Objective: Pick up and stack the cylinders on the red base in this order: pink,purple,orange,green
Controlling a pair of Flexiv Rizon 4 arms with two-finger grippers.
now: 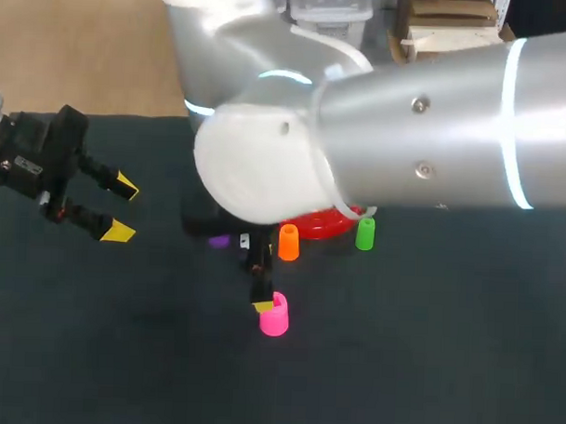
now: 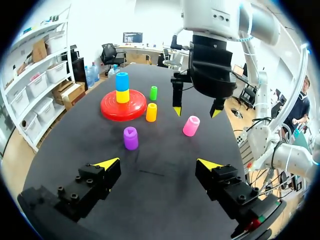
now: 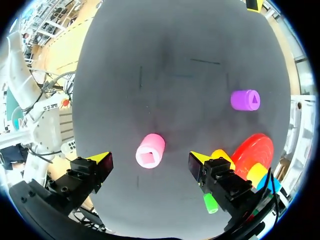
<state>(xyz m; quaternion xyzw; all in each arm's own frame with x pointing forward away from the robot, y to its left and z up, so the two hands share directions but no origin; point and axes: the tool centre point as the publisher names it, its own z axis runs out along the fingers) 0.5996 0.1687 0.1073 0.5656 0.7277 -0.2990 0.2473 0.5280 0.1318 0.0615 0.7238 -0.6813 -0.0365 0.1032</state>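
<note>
Going first for pink cyl (image 3: 150,150). Sits on dark surface (image 1: 426,366), near red base (image 2: 107,112) but apart from it, also clear of orange cyl (image 2: 151,112), purple cyl (image 2: 130,138) and green cyl (image 2: 153,93).

Looks like hollow plastic, so prob. light, stiff, not fragile. Smooth round wall, so could slip or twist under a weak pinch. Best taken on two opposite sides of wall, approx. mid-height, below rim.

Stands upright, long axis vertical, open end w/ square bore facing up at right wrist cam. Worth keeping that axis vertical thru lift, since bore presumably has to seat on stack atop base, where yellow piece (image 2: 122,96) and blue piece (image 2: 122,81) already sit.

Straddled by right gripper (image 3: 150,158): jaws wide, one tip each side, gap showing both sides, so holding nothing. Tips approx. level w/ cyl top in left wrist view; can't tell exact height.

Nothing in left gripper (image 1: 122,208) either: jaws wide, off at left of surface, well apart from all cyls.
</note>
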